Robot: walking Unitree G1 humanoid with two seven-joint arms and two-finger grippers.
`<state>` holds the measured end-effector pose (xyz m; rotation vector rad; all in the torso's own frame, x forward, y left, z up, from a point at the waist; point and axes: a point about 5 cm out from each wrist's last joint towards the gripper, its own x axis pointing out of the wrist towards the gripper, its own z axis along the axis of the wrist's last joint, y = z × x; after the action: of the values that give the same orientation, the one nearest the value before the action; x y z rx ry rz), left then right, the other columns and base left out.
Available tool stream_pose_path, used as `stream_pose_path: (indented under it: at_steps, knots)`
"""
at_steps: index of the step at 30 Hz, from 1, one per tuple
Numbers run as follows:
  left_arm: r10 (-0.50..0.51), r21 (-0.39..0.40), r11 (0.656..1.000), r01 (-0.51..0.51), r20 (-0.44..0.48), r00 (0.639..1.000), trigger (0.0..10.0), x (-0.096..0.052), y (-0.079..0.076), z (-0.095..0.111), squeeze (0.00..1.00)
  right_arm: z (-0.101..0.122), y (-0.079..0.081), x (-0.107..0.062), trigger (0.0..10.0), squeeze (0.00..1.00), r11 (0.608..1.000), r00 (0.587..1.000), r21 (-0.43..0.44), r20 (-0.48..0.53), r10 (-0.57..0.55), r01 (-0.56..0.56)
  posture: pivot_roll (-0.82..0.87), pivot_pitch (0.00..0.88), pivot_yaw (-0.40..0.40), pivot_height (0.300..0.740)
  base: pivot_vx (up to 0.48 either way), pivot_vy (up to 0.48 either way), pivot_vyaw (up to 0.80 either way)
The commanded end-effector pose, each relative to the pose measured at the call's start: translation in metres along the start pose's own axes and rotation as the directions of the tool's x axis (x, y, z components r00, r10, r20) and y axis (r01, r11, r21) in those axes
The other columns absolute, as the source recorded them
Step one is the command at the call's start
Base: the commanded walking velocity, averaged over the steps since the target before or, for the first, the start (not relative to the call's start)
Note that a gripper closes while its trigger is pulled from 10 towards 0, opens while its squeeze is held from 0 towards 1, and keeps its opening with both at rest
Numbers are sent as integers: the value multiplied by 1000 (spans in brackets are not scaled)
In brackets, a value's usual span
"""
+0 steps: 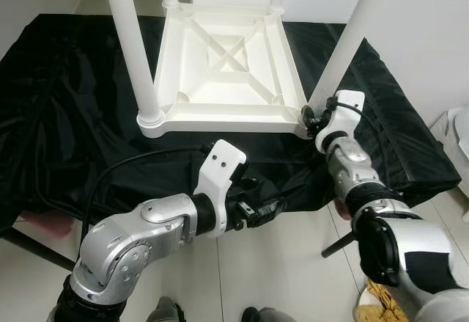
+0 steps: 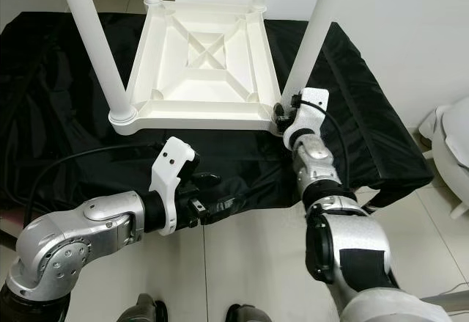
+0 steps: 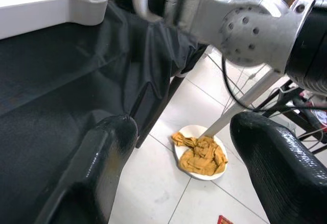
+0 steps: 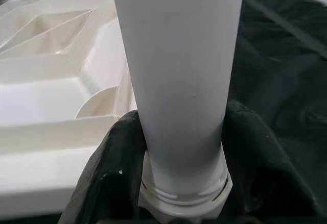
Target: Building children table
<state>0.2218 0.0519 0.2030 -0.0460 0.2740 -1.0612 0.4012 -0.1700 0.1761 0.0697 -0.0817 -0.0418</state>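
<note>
Left wrist view shows a white plate (image 3: 200, 157) on the tiled floor (image 3: 153, 183), holding a crumpled orange cloth (image 3: 202, 155); the same plate and cloth peek in at the lower right of the left eye view, just beside the robot's right arm.

The white children's table (image 1: 227, 65) lies upside down on a counter draped with a black cover (image 1: 66, 109), its ribbed underside facing up. Four white legs rise from its corners: the near-left leg (image 1: 132, 50), the near-right leg (image 1: 352, 36) and two at the far side.

The right arm reaches forward from the lower right, forearm stretched out over the counter's near edge, wrist at the table's near-right corner. The right hand (image 1: 311, 119) sits at the foot of the near-right leg; in the right wrist view its two black fingers (image 4: 110, 173) lie on either side of the leg, pinching it just above the white collar (image 4: 184, 196) where it enters the tabletop.

The left arm is bent at the elbow and lies across the front, below the counter's near edge. The left hand (image 1: 256, 208) has its fingers (image 3: 97, 168) spread apart with nothing between them, well apart from the table and pointing toward the right arm.
</note>
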Motion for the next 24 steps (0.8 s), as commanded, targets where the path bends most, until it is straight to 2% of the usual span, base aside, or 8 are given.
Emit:
stream_pose_path:
  at_steps: [1,11,16,19,20,22,23,24]
  knots:
    - [-22,-1,1000,22,-13,1000,10000,1,-3,-2,0,-12,0,-4,0,0,992,992,30,-44,-119,120,50,141,-26,740,0,0,0]
    - [-25,-1,1000,25,-17,1000,10000,1,-3,-2,0,-17,29,-4,0,0,977,973,29,-97,-209,213,58,140,-27,740,0,0,0]
    - [-26,-5,1000,26,-19,999,10000,0,-3,-2,0,-11,60,-4,0,0,966,965,73,-108,-239,247,65,142,-26,740,0,0,0]
    - [-26,-6,1000,26,-20,999,10000,0,-4,-2,0,-11,63,-4,0,0,966,965,83,-110,-237,247,65,142,-26,740,0,0,0]
    - [-24,-8,1000,24,-20,999,10000,0,-4,-2,0,-10,62,-5,10000,0,968,969,78,-94,-230,237,69,143,-28,740,0,0,0]
    - [-24,-8,1000,24,-20,1000,10000,-1,-3,-2,0,-10,62,-5,10000,0,970,971,77,-88,-224,231,69,143,-28,740,0,0,0]
    - [-23,-9,1000,23,-20,1000,10000,-1,-3,-3,0,-10,59,-5,10000,1000,972,973,78,-70,-219,224,65,144,-26,740,0,0,0]
    - [-23,-9,1000,23,-20,1000,10000,-1,-3,-3,0,-10,59,-5,10000,1000,972,973,78,-70,-219,224,65,144,-26,740,0,0,0]
